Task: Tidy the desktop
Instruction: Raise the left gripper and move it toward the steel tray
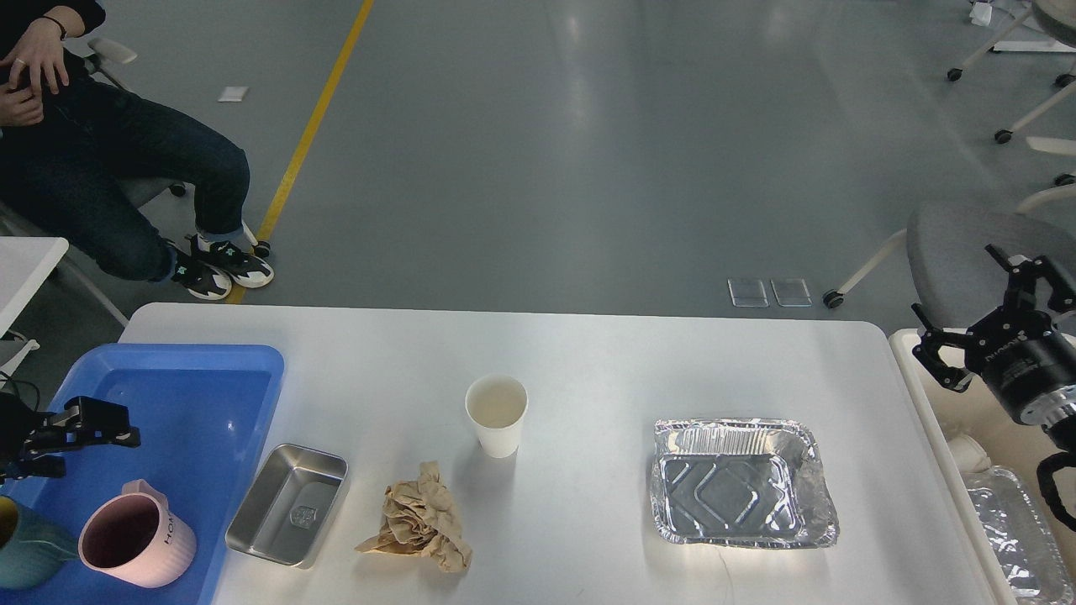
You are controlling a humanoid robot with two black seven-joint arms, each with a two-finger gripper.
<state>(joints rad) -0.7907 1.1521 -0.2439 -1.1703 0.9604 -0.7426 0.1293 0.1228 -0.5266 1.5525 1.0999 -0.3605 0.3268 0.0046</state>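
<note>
The white desktop (588, 353) carries a white paper cup (497, 413), a crumpled brown paper (422, 520), a small steel tray (288, 503) and a foil tray (741, 482). At its left end a blue tray (202, 395) holds a pink mug (137, 544), upright, beside a teal cup (21, 555). My left gripper (71, 439) hovers open above the blue tray, apart from the mug and empty. My right gripper (979, 315) is open and empty, off the desktop's right edge.
A cream bin (941, 420) stands right of the desktop, with a foil tray (1013, 529) and a white cup inside. A person (101, 168) sits at the far left. A grey chair (958, 252) stands behind my right arm.
</note>
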